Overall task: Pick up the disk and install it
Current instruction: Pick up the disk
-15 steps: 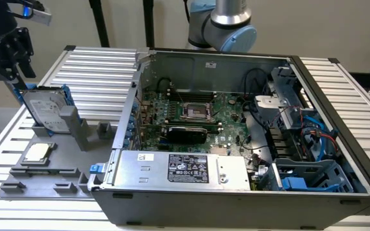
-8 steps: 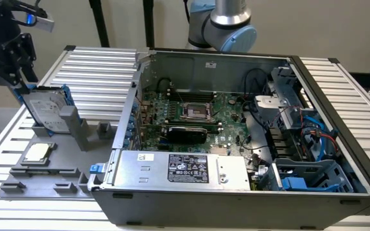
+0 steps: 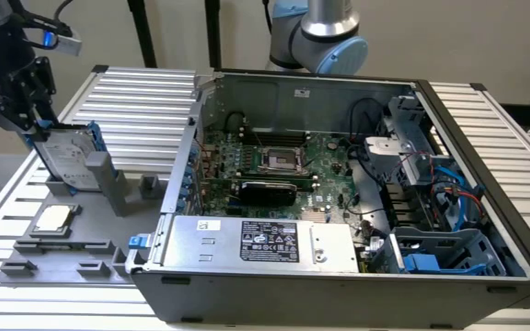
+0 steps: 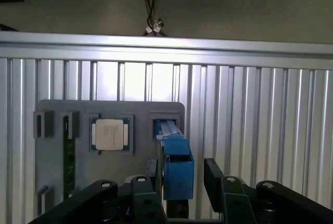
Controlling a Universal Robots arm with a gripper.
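The exterior camera stands high and back, looking down over the open computer case (image 3: 302,86) and the grey fixture plate (image 3: 72,256) at the exterior view's left. The wrist camera looks down from close above that plate (image 4: 52,156) — both views share it, its chip (image 3: 53,219) (image 4: 110,134) and the disk (image 3: 67,157) (image 4: 177,169).

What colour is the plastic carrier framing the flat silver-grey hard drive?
The carrier is bright blue; wrist view.

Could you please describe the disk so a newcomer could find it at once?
On the exterior view's left of the open computer case sits a grey fixture tray. At its far end the disk stands on edge in a slot, the open gripper straddling its top. Unlike the small square CPU chip lying flat nearby, it is a silver slab in a bright blue frame.
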